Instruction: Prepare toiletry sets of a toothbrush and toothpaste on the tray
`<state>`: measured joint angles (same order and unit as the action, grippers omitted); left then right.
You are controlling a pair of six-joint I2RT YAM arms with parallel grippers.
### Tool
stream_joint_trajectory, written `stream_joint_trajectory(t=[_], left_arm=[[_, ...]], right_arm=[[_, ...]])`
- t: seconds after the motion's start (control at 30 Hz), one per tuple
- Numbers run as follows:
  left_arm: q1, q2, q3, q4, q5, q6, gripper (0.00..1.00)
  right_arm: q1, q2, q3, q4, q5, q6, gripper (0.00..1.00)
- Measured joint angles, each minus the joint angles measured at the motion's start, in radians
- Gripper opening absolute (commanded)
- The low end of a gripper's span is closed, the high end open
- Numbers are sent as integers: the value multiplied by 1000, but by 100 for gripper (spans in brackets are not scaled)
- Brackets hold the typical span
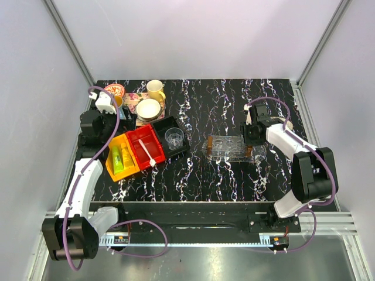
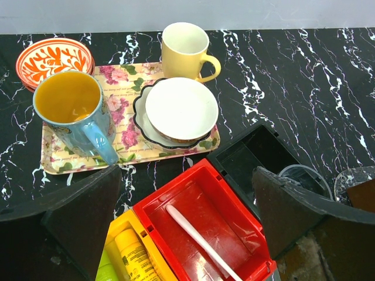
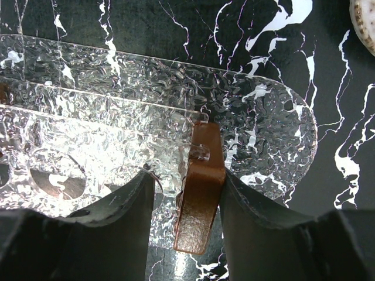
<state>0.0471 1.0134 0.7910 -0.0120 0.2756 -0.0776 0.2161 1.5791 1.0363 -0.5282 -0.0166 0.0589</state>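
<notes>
Between the fingers of your left gripper [image 2: 184,196], which stand wide open and hold nothing, you look down on a red rectangular plastic bin [image 2: 234,234]. The slim white plastic toothbrush [image 2: 199,240] lies diagonally inside it, just under the gap of the jaws. On the left-finger side, a yellow plastic bin [image 2: 125,223] touches the red one. It holds the orange-yellow toothpaste tube [image 2: 136,256] and the lime green toothpaste tube [image 2: 105,273], side by side. On the right-finger side sits a black plastic bin [image 2: 252,152] with a clear plastic cup [image 2: 302,175], partly hidden by the finger. Beyond the fingertips stands a floral-patterned tray [image 2: 126,137] with cups and a bowl.

Your right gripper [image 3: 187,193] has its jaws about half open, one on each side of the brown end piece [image 3: 199,216] of a clear three-hole rack [image 3: 70,164]. One finger touches the brown piece and the other shows a narrow gap, so I cannot tell if the hold is firm. Under these jaws and the rack lies the clear, textured oval plastic tray [image 3: 275,117], well apart from the bins.
</notes>
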Motion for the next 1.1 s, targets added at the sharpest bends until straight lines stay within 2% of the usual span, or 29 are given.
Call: stream_joint_trajectory(t=[0.2, 0.53, 0.73, 0.97, 1.1], left_arm=[[0, 0, 0, 3, 0, 0, 99], [0, 0, 0, 4, 1, 0, 99], [-14, 1, 0, -14, 12, 25, 99], [-108, 18, 26, -84, 16, 92, 99], [-184, 80, 111, -158, 16, 154, 99]], right_arm=[[0, -15, 0, 1, -2, 7, 69], [1, -39, 6, -2, -1, 10, 70], [1, -72, 63, -44, 0, 1, 69], [1, -116, 178, -84, -3, -19, 66], [1, -120, 221, -107, -9, -37, 64]])
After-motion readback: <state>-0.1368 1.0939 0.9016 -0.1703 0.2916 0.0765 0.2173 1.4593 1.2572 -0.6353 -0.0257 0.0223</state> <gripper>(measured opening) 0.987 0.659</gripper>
